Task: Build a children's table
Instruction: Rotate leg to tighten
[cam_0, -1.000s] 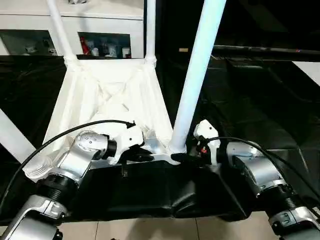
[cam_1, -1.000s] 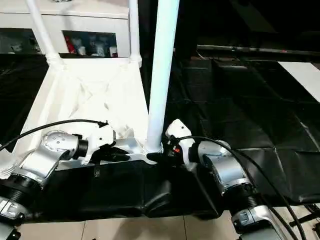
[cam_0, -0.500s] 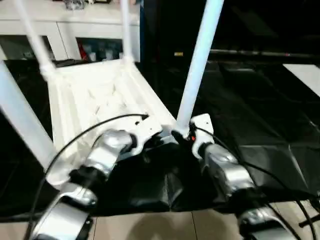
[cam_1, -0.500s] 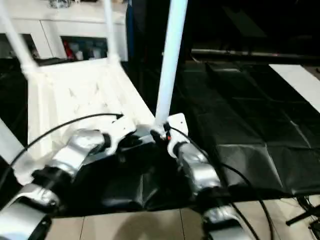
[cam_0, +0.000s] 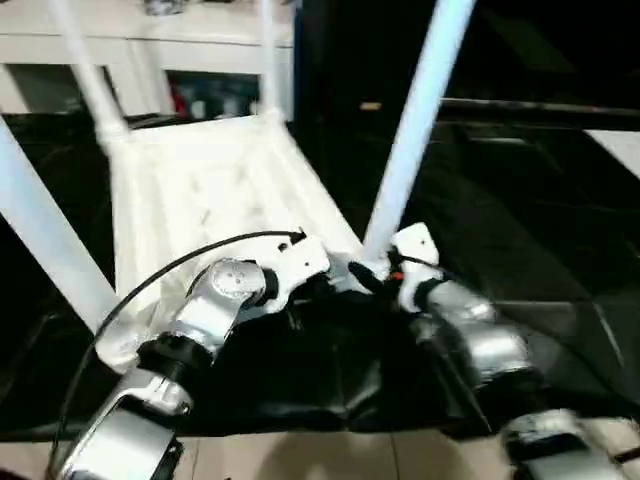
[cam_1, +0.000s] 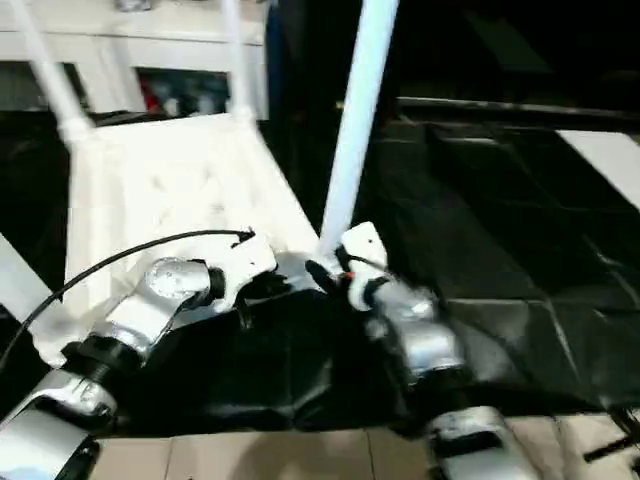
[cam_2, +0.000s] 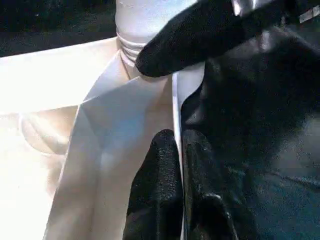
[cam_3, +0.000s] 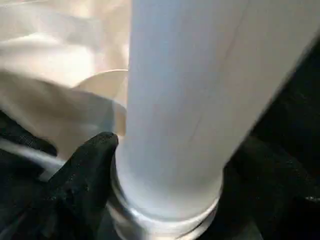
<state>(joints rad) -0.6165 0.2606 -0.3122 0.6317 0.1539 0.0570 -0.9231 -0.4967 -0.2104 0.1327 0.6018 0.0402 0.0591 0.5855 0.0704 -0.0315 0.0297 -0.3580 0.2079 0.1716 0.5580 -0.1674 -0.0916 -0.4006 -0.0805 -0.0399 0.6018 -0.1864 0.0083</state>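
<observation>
The children's table (cam_0: 200, 190) lies upside down on the black cloth, ribbed underside up, with several white legs standing in its corner sockets. My left gripper (cam_0: 318, 284) is at the near rim, and in the left wrist view its fingers (cam_2: 165, 150) are shut on that thin white edge. My right gripper (cam_0: 370, 275) is at the foot of the near right leg (cam_0: 415, 120). In the right wrist view that leg (cam_3: 185, 90) stands between the open jaws, one black fingertip (cam_3: 92, 160) beside its collar.
A white glass-door cabinet (cam_0: 200, 50) stands behind the table. Black cloth (cam_0: 520, 200) covers the surface to the right, and its front edge hangs over a tiled floor (cam_0: 300, 455). A tall leg (cam_0: 45, 235) rises close to my left arm.
The camera has shifted and tilted. My right gripper's jaws have spread wider around the base of the near right leg. The left gripper still holds the rim.
</observation>
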